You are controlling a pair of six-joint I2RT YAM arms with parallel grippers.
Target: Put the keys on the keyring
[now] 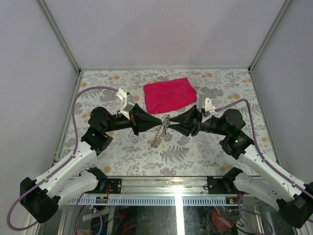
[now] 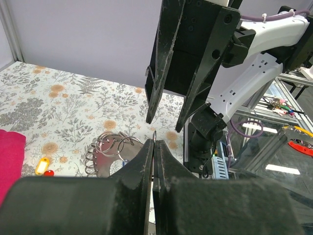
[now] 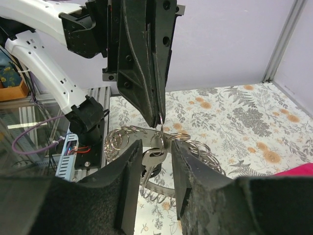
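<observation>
From above, the two arms are meeting tip to tip over the middle of the floral tabletop (image 1: 117, 152). The left hand (image 1: 160, 124) and right hand (image 1: 172, 125) are pointing at each other just in front of a red cloth (image 1: 168, 94). The keyring (image 1: 165, 121) is sitting between their tips, too small to read there, and a cluster of spare rings (image 1: 156, 141) is hanging from it just below. In the left wrist view, the left hand (image 2: 153, 147) is pinching the thin keyring (image 2: 154, 136) with its fingers pressed together, while the right hand (image 2: 164, 122) is hanging opposite with its fingers spread. In the right wrist view, the right hand (image 3: 155, 149) is holding its fingers apart, gripping nothing. The keys (image 3: 152, 159) are showing in the gap between them, dangling from the keyring (image 3: 160, 122) clamped in the left hand (image 3: 159, 113).
</observation>
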